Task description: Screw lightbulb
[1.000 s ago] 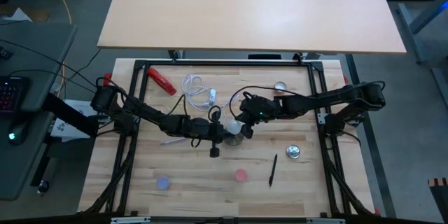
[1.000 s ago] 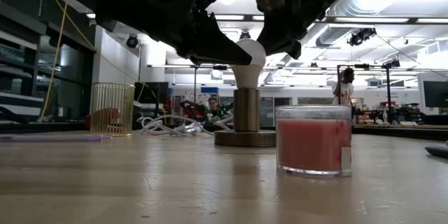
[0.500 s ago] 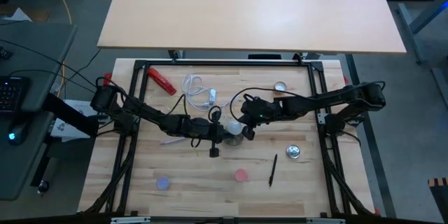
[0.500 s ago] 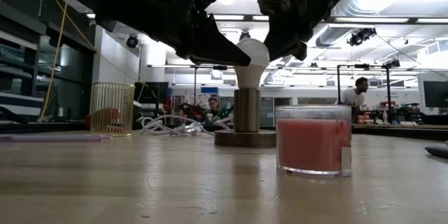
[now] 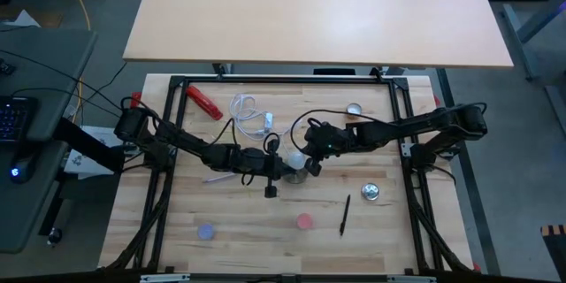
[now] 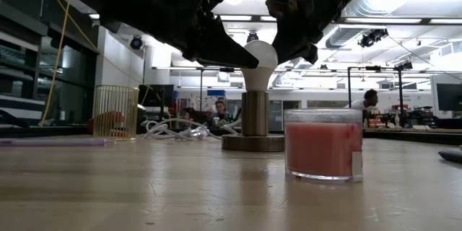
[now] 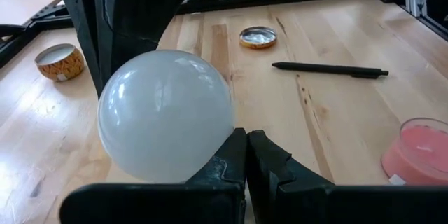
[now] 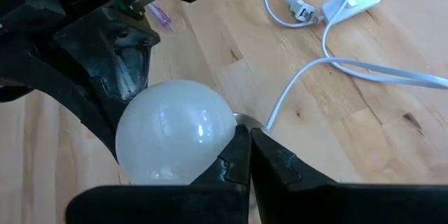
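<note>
Both pairs of fingers are pressed together with nothing between them, and each closed tip leans against the lightbulb [image 6: 258, 56] from its own side: the left gripper [image 7: 246, 155] on the bulb's left flank, the right gripper [image 8: 243, 155] on its right. That reads as rolling rather than pinching, a judgement only; two closed tips pushing on opposite sides can spin the smooth globe where a pinch would slip

The bulb stands upright in the grey socket stand [image 6: 253, 124] near the table's middle, neck down in the column, globe above, so it seems already seated and the turning under way or nearly done. The stand's wide base keeps it steady under the sideways push

In front sits a pink candle jar [image 6: 323, 144], to the right a black pen [image 5: 344, 215], and behind on the left the white cord [image 5: 250, 115], all well apart from the work
</note>
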You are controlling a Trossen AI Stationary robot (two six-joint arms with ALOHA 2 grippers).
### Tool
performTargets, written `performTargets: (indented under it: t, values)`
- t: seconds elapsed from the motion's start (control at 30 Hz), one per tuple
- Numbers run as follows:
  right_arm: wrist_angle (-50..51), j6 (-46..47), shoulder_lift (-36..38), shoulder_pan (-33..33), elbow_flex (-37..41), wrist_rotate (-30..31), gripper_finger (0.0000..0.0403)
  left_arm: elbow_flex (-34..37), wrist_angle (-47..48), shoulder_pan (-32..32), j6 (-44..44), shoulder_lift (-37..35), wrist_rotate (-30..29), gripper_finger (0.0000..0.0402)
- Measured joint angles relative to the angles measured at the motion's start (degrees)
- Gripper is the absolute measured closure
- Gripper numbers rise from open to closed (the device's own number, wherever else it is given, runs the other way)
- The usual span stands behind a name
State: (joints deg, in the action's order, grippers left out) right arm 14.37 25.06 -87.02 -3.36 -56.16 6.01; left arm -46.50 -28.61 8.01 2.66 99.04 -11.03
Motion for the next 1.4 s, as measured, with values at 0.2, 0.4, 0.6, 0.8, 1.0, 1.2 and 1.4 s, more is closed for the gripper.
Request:
performTargets:
  t: [0.2, 0.4, 0.6, 0.8, 1.0, 1.2, 1.4]
  values:
    - [-0.1, 2.0, 0.0, -0.1, 0.0, -0.4, 0.0403, 0.0, 0.4, -0.1, 0.5, 0.0, -0.1, 0.0401]
    - [0.1, 4.0, 0.0, -0.4, 0.0, -0.8, 0.0403, 0.0, 0.4, -0.1, 1.5, 0.0, -0.1, 0.0401]
    - [0.6, 5.0, 0.0, -0.4, 0.0, -0.9, 0.0403, 0.1, -0.1, -0.2, 2.9, -0.2, -0.2, 0.0401]
    - [1.7, 6.1, 0.0, -0.4, 0.0, -0.4, 0.0403, 0.2, 1.6, -1.0, 4.0, -1.8, -0.2, 0.0401]
    - [3.5, 6.1, 1.1, -0.4, 0.1, -1.1, 0.0403, 0.2, 4.2, -1.4, 4.1, -2.7, 0.0, 0.0401]
    - [6.5, 6.7, 3.1, -0.6, 0.2, -2.2, 0.0403, 0.2, 4.8, -1.7, 4.7, -3.0, -1.6, 0.0402]
    - [6.6, 7.5, 3.5, -1.6, 0.2, -4.0, 0.0403, 0.2, 4.6, -3.3, 4.5, -3.0, -4.3, 0.0402]
